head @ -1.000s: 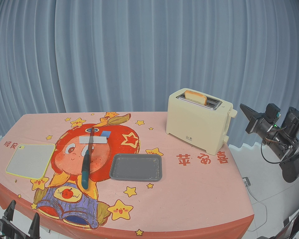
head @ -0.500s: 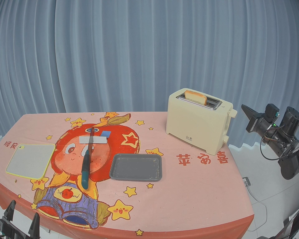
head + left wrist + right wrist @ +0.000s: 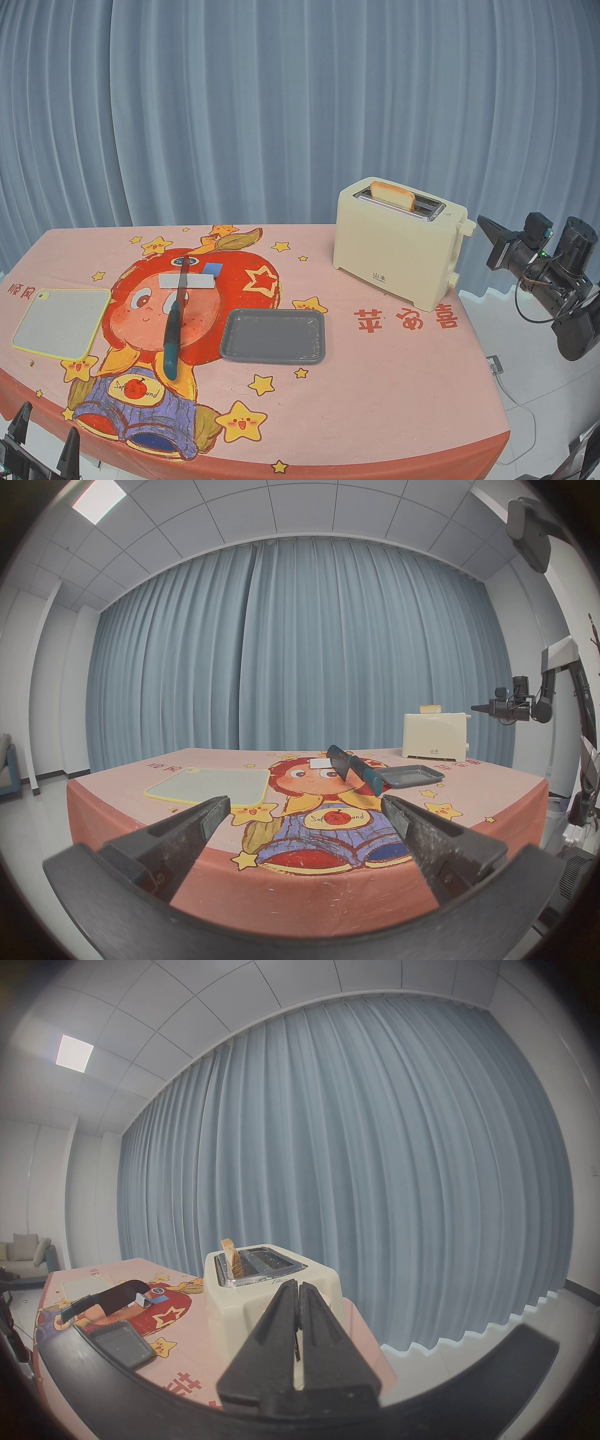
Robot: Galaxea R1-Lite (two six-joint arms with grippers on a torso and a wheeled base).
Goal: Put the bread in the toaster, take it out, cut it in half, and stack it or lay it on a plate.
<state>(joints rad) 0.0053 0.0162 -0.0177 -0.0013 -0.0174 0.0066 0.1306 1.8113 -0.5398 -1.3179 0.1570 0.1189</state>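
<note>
A slice of toasted bread (image 3: 392, 194) stands up out of the near slot of the cream toaster (image 3: 395, 242) at the table's back right. My right gripper (image 3: 484, 223) hangs off the table's right side, level with the toaster's top and apart from it, fingers shut on nothing (image 3: 297, 1291). A teal-handled knife (image 3: 173, 324) lies on the cloth left of the grey plate (image 3: 273, 336). A pale cutting board (image 3: 61, 322) with a yellow rim lies at the far left. My left gripper (image 3: 300, 820) is open, low in front of the table's near left corner (image 3: 44, 431).
A white strip and a small blue block (image 3: 211, 269) lie under the knife's blade end. The pink printed tablecloth (image 3: 375, 387) has free room at the front right. A blue curtain hangs behind the table. A cable runs over the floor on the right.
My right gripper has swung slightly left and down toward the toaster's top corner. The bread, knife, plate and left gripper have not moved.
</note>
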